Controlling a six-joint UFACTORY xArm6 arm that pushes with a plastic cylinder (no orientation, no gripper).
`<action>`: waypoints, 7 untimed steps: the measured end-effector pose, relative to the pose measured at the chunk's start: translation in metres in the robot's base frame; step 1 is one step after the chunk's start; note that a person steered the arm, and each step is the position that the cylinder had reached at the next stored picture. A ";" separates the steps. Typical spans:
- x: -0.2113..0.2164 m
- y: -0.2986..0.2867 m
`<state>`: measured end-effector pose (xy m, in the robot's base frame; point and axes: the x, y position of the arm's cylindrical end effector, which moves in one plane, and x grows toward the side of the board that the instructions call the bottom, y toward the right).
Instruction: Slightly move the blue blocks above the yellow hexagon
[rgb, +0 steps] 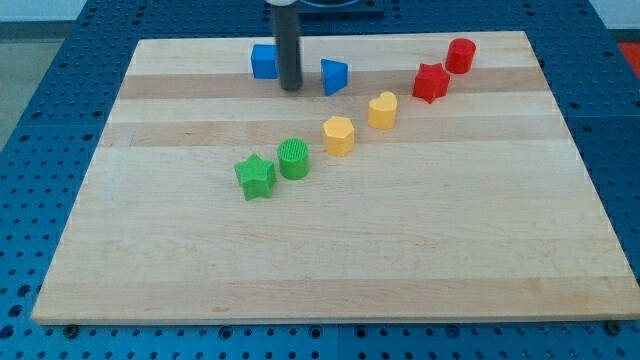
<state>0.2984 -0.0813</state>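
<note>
Two blue blocks lie near the view's top: a blue cube (264, 61) and a blue triangular block (334, 76). My tip (291, 86) stands between them, just right of the cube and left of the triangular block, touching neither as far as I can tell. The yellow hexagon (339, 135) lies below and right of my tip, near the board's middle. A yellow heart-shaped block (382, 110) lies up and right of the hexagon.
A green star (255, 177) and a green cylinder (294, 158) lie left of the hexagon. A red star (431, 82) and a red cylinder (460, 55) lie at the top right. The wooden board (330, 260) rests on a blue surface.
</note>
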 end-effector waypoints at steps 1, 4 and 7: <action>-0.004 -0.037; -0.055 -0.054; -0.069 0.009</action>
<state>0.2296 -0.0725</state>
